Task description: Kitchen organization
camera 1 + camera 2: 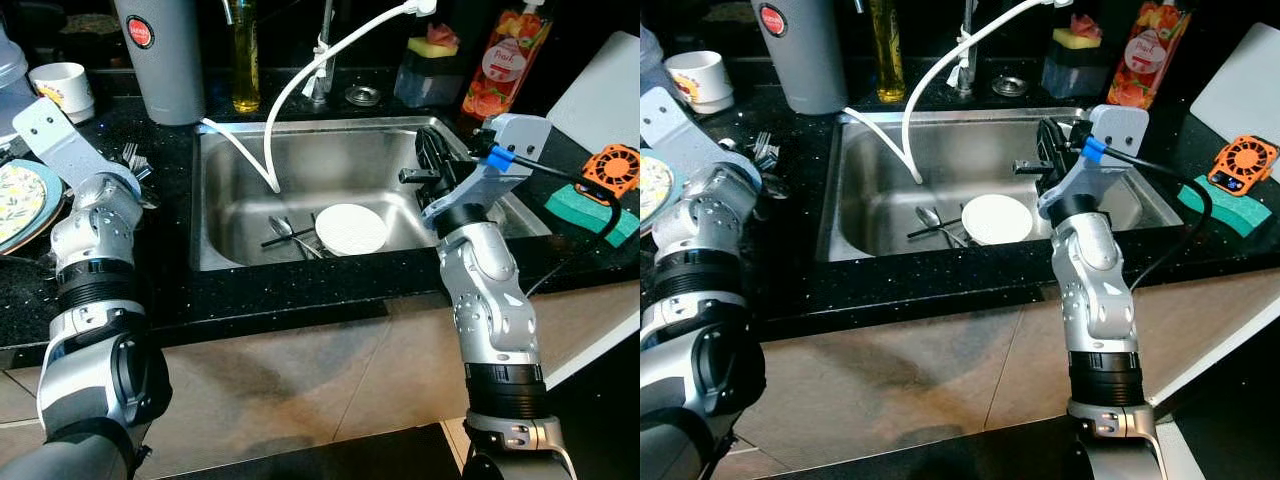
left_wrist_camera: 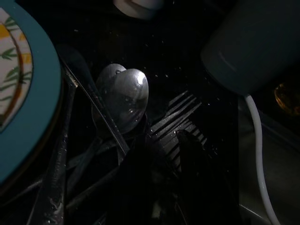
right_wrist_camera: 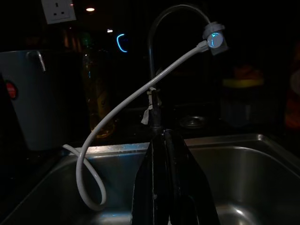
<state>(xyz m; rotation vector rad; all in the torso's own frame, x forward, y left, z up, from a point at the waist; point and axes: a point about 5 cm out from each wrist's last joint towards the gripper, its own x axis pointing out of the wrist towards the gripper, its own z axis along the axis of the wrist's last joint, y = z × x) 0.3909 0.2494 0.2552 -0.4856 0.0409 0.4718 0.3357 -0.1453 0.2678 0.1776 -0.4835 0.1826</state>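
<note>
The right pincer [image 3: 164, 140], fingers pressed together and empty, hangs over the steel sink [image 1: 240, 150] above a white plate [image 1: 351, 229] beside 2 spoons [image 1: 283, 228]. The plate looks stiff, breakable and slick, best pinched at its rim. The left pincer [image 2: 161, 154], slightly parted and empty, hovers over cutlery [image 2: 124, 101] on the table [image 1: 300, 290].

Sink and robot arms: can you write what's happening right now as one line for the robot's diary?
left gripper: over cutlery pile on counter | right gripper: shut, above sink | white plate, spoons: in sink

Head views bright w/ sink [image 1: 230, 190] glare — wrist views dim.
</note>
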